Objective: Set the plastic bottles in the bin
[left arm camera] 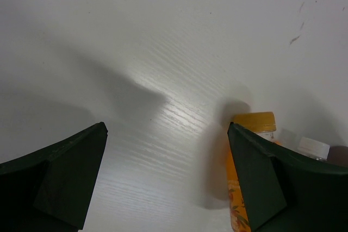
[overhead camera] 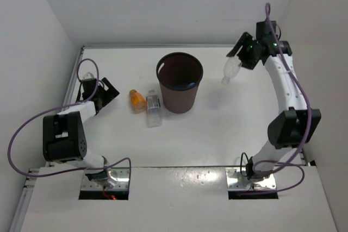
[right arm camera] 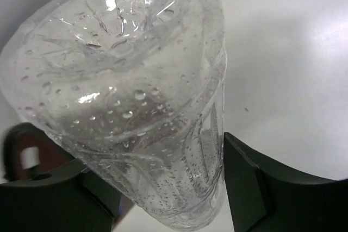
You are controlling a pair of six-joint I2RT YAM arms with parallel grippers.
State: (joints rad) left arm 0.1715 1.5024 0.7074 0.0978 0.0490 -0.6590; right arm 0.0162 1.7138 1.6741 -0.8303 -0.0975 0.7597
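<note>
My right gripper [overhead camera: 240, 58] is shut on a plain clear bottle [overhead camera: 231, 69], which hangs tilted at the back right, to the right of the bin. In the right wrist view the bottle [right arm camera: 125, 96], beaded with droplets, fills the space between the two fingers of my right gripper [right arm camera: 157, 180]. The round dark brown bin [overhead camera: 180, 81] stands mid-table. An orange bottle [overhead camera: 137, 100] and a clear bottle with a whitish label [overhead camera: 154, 108] lie just left of it. My left gripper [overhead camera: 106, 93] is open with nothing in it, left of the orange bottle [left arm camera: 254, 123].
White walls close in the table at the back and on both sides. Purple cables loop off both arms. In the left wrist view a white cap [left arm camera: 313, 146] shows beyond the right finger [left arm camera: 255, 177].
</note>
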